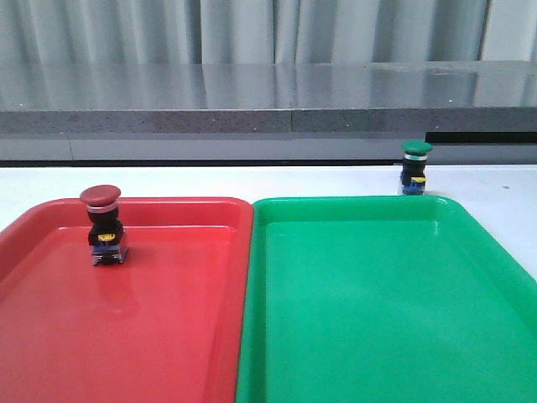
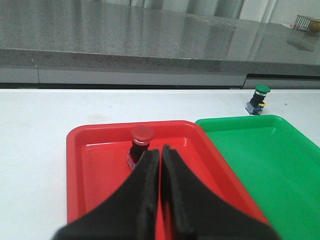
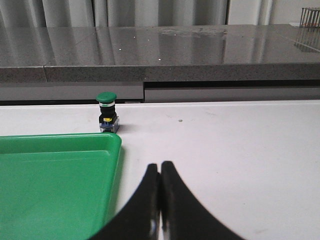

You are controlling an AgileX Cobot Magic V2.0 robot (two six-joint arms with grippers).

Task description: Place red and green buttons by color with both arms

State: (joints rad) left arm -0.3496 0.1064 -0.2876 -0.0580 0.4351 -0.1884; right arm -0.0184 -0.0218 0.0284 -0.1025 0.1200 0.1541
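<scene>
The red button [image 1: 104, 224] stands upright inside the red tray [image 1: 168, 336], near its far left part; it also shows in the left wrist view [image 2: 141, 141]. The green button [image 1: 414, 167] stands upright on the white table just beyond the green tray's [image 1: 377, 319] far right corner; it also shows in the right wrist view [image 3: 107, 112] and the left wrist view [image 2: 259, 99]. My left gripper [image 2: 160, 150] is shut and empty, pointing toward the red tray, well back from the red button. My right gripper [image 3: 160, 166] is shut and empty over bare table, beside the green tray [image 3: 55, 185].
The two trays lie side by side, edges touching, red on the left and green on the right. A grey stone ledge [image 1: 268, 109] runs along the back of the white table [image 1: 252, 180]. Neither arm shows in the front view.
</scene>
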